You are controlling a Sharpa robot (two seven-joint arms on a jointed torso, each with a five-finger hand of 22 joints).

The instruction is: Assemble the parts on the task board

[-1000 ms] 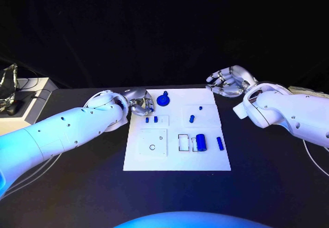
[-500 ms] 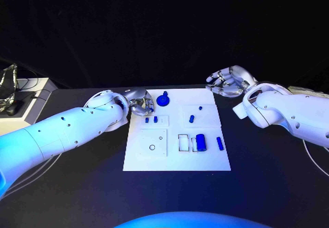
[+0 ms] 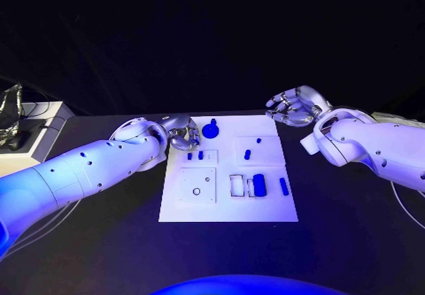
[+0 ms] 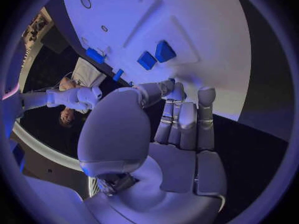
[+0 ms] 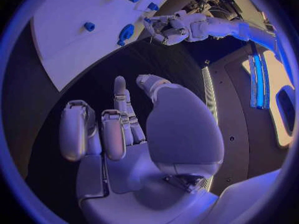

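White task board with blue parts, left hand at its edge, grasp unclear, right hand released, fingers apart.

Black table; white task board flat at centre.

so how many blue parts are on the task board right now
7 on the task board: a large round part far edge, two small pegs by the left hand, two small pegs centre-right, a cylinder and a bar right. The hand may hide others.
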